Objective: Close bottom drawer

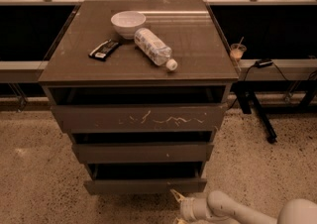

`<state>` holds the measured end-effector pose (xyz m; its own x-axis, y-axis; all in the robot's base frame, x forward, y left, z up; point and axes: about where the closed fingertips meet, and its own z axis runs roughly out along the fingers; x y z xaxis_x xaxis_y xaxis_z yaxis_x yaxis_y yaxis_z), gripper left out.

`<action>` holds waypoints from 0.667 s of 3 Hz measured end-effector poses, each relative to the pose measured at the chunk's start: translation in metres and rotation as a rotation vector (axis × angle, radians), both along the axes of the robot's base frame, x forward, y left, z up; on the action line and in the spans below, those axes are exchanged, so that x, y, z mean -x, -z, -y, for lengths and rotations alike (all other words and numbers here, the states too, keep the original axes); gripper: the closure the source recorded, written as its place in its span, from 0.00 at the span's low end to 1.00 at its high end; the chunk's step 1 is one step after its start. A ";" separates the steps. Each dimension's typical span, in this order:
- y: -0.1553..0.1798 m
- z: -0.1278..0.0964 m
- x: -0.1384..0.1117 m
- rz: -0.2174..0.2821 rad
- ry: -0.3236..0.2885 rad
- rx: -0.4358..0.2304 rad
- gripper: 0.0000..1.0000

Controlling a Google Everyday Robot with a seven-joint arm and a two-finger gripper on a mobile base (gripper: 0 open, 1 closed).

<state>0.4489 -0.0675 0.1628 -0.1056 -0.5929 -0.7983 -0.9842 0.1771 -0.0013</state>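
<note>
Well, I am judging this job as only partly done. The bottom drawer [146, 186] is sitting at the foot of the cabinet [223, 77], under the middle drawer [142, 152] and the scratched top drawer [143, 118]. It is showing a dark band of open box above its front, so it is not yet pushed home. It is looking like the narrowest of the three: a plain, flat, dark grey-brown front with no handle and no marks, over a shallow box. I am holding my gripper [175, 208] low over the speckled floor [39, 168], just below the right part of that front. My fingers [175, 196] are standing spread apart with nothing between them, the upper one pointing up toward the front's lower edge. I cannot tell whether it is touching the front. What is remaining, as I am reading it, is pressing the front straight inward until the dark band is closing.
</note>
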 end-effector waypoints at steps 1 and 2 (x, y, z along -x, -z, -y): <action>0.000 0.000 0.000 0.000 0.000 0.000 0.00; 0.006 -0.006 -0.005 -0.017 -0.027 -0.013 0.26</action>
